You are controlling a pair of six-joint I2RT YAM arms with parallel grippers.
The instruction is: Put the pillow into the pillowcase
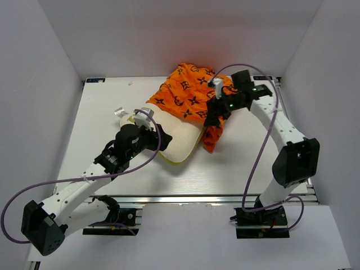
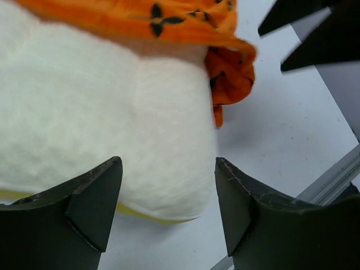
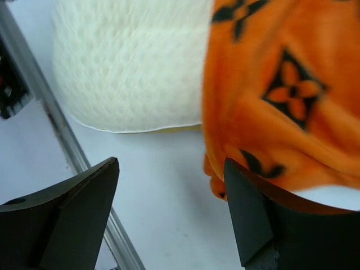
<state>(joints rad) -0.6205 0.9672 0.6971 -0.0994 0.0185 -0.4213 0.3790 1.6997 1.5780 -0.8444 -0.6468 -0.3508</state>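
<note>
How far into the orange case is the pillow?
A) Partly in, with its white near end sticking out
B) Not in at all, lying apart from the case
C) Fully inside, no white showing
A: the case covers the far end of the pillow, while the white near end lies bare outside it.
</note>
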